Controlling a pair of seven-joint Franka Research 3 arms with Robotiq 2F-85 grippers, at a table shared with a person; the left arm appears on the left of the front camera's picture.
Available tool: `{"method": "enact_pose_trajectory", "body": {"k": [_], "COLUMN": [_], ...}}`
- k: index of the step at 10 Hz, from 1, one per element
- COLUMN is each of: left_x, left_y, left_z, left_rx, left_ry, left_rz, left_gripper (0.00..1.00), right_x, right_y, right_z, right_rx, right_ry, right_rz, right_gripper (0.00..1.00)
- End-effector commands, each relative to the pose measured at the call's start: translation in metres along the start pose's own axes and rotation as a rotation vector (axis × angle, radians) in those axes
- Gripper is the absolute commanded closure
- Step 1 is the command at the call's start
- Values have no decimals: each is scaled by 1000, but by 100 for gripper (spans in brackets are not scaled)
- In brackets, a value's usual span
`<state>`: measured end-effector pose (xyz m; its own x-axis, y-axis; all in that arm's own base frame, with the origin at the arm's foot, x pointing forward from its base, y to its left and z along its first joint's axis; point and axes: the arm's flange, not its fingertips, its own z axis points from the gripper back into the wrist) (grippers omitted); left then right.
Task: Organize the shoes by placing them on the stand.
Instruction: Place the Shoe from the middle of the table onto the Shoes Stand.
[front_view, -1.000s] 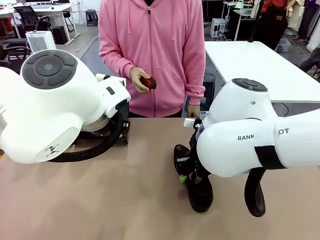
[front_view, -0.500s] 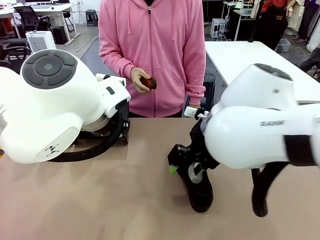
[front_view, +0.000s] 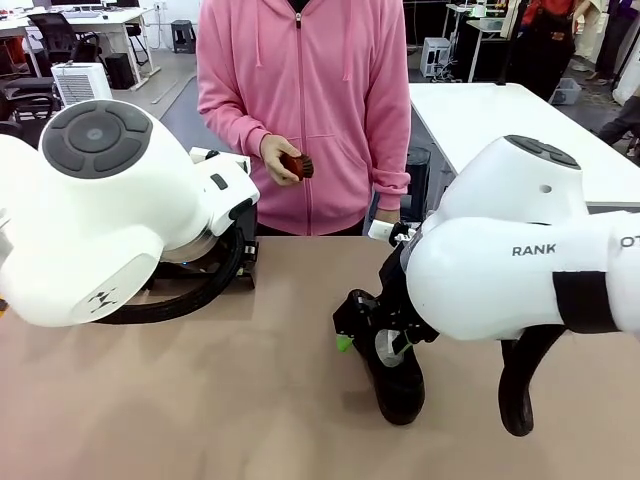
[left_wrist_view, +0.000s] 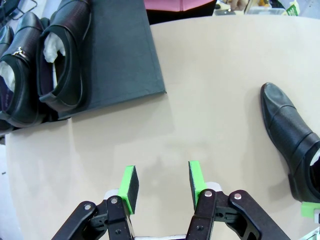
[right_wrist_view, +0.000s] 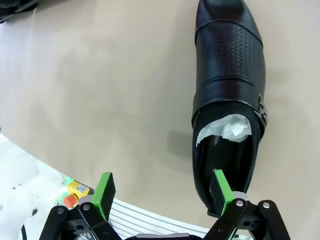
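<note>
resting on the tan table (front_view: 200, 400), a glossy black leather dress shoe with white paper stuffing (right_wrist_view: 227, 85) is seen apart from the low matte-black stand (left_wrist_view: 125, 55).
the right gripper (right_wrist_view: 162, 192) is spread wide and holds nothing, one pad beside the shoe's heel at 3 o'clock; the left gripper (left_wrist_view: 160, 182) is held half open, empty; two stuffed black shoes (left_wrist_view: 42, 60) are set on the stand at 10 o'clock.
</note>
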<state>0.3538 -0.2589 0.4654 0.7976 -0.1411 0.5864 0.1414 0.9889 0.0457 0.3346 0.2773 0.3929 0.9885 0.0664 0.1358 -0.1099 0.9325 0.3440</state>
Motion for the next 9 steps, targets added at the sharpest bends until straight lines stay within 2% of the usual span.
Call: {"method": "enact_pose_trajectory", "body": {"k": [1, 6, 7, 8, 9], "left_x": [4, 4, 4, 0, -4], "left_y": [1, 1, 1, 0, -12], "left_z": [0, 0, 0, 0, -2], "left_rx": [-5, -5, -5, 0, 39], "left_ry": [-2, -2, -2, 0, 15], "left_rz": [-4, -4, -4, 0, 11], "left_gripper": [45, 45, 45, 45, 45], "right_x": [5, 1, -7, -9, -14], "right_y": [7, 1, -6, -25, -41], "right_z": [1, 1, 21, 51, 77], "right_rx": [-9, 2, -41, -46, -41], "right_ry": [-21, -5, -40, -56, -112], "right_rz": [-12, -1, 61, 37, -19], "right_gripper": [0, 0, 0, 0, 0]}}
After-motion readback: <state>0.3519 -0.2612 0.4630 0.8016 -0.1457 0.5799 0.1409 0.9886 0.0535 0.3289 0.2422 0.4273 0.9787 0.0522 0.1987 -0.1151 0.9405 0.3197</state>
